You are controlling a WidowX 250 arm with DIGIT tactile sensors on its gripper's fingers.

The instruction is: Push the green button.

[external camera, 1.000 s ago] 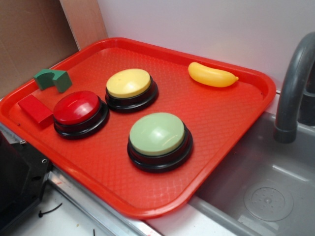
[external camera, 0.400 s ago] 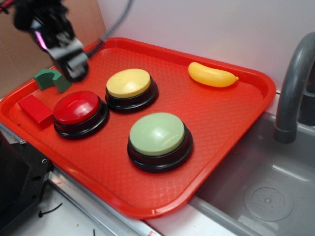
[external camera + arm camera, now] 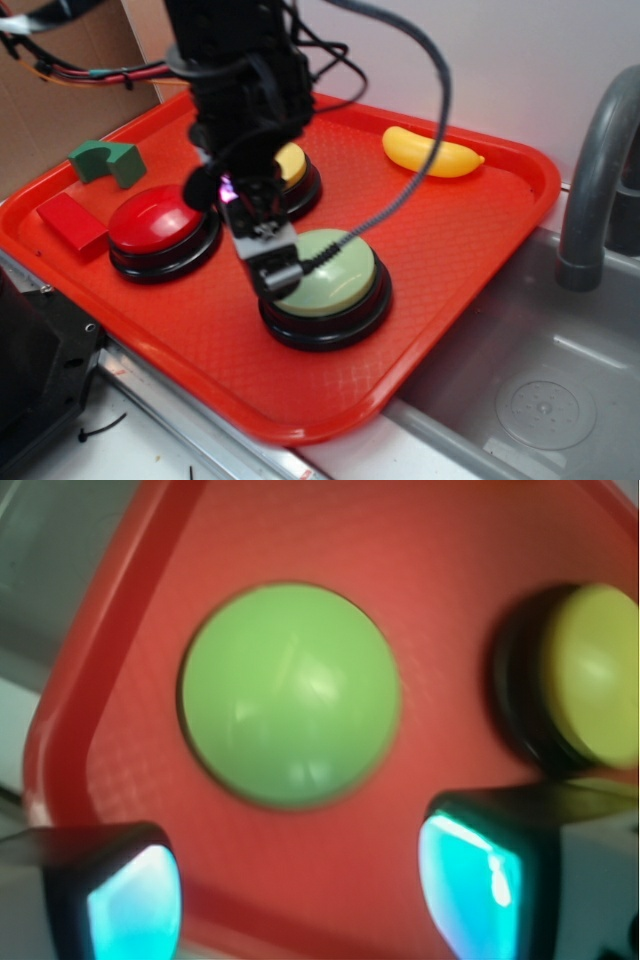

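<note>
From the exterior view, I found the green button (image 3: 325,272) seated near the front middle of the red tray (image 3: 470,235), with the red button (image 3: 155,218) to its left and the yellow button (image 3: 292,165) behind it, largely hidden by the arm. The gripper (image 3: 274,268) hung over the green cap's left edge; whether it touched the cap I could not tell. A green arch block (image 3: 107,160), a red block (image 3: 72,222) and a yellow banana (image 3: 432,152) also lay on the tray.

From the wrist view, which was blurred, I saw the green button (image 3: 290,693) centred above the fingers (image 3: 130,900), which stood well apart and held nothing.
</note>
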